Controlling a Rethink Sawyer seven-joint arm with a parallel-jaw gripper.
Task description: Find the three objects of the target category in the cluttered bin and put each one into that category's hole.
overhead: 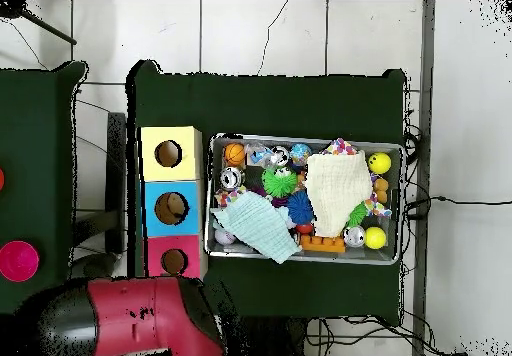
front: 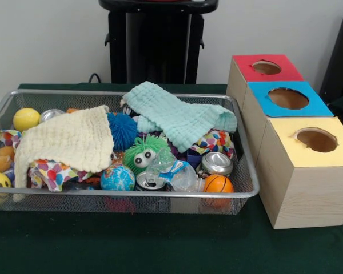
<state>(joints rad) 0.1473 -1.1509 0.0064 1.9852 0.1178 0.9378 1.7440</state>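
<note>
the wire mesh bin [front: 248, 191] holds balls, cans and two cloths beside three wooden boxes [front: 300, 171] with holes. the red arm [overhead: 140, 317] sits drawn back. its claw is hidden, so i cannot tell its state.

Even, bright light — soft, faint shadows

Green table [front: 160, 245], wire bin [front: 126, 201], three boxes [front: 306, 188].

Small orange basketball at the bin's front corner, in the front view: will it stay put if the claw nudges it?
Probably not. The small orange basketball is round and smooth, so it likely rolls. It sits against the wire mesh bin wall beside a silver can, which may limit its travel. It looks light, so a push could pop it sideways.
</note>
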